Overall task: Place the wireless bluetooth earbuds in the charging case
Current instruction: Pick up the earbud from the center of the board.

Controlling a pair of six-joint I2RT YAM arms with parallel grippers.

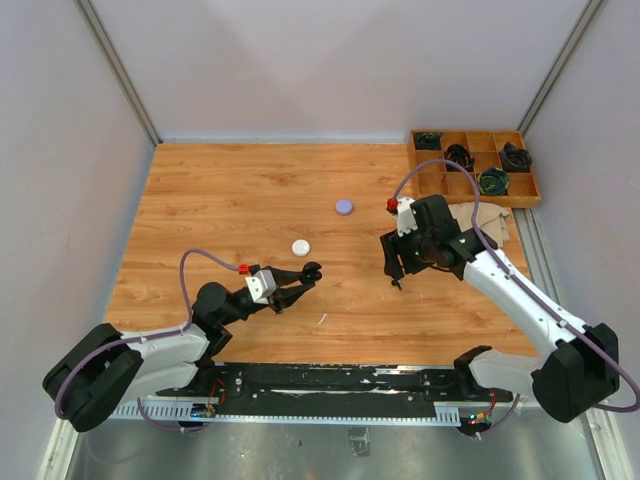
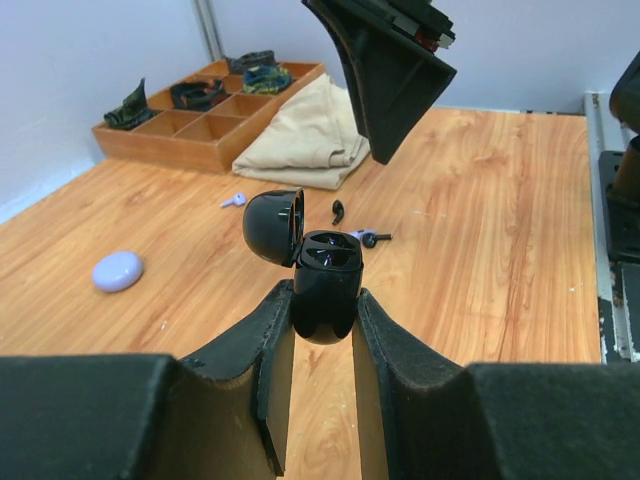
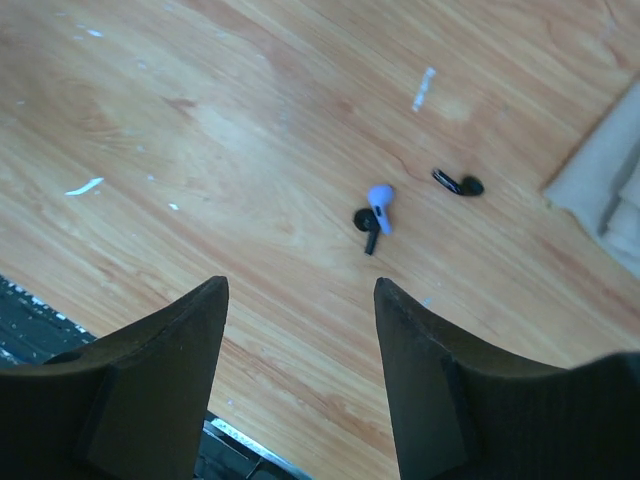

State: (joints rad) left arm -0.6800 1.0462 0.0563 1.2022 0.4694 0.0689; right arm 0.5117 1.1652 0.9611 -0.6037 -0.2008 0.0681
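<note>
My left gripper (image 1: 300, 273) is shut on a black charging case (image 2: 327, 285) with its lid (image 2: 272, 226) flipped open, held above the table; the case also shows in the top view (image 1: 312, 270). My right gripper (image 1: 398, 268) is open and empty, hovering over the table (image 3: 300, 285). Just beyond it lie a lilac earbud (image 3: 380, 205) across a black earbud (image 3: 364, 228), and a second black earbud (image 3: 458, 184). In the left wrist view these show past the case: the black one (image 2: 338, 210), the lilac and black pair (image 2: 366, 237), and another lilac earbud (image 2: 233, 200).
A lilac round case (image 1: 344, 207) and a white round case (image 1: 301, 247) sit mid-table. A wooden compartment tray (image 1: 430, 178) with dark items stands at the back right, with a beige cloth (image 1: 492, 222) beside it. The right gripper's finger (image 2: 390, 70) hangs above the earbuds.
</note>
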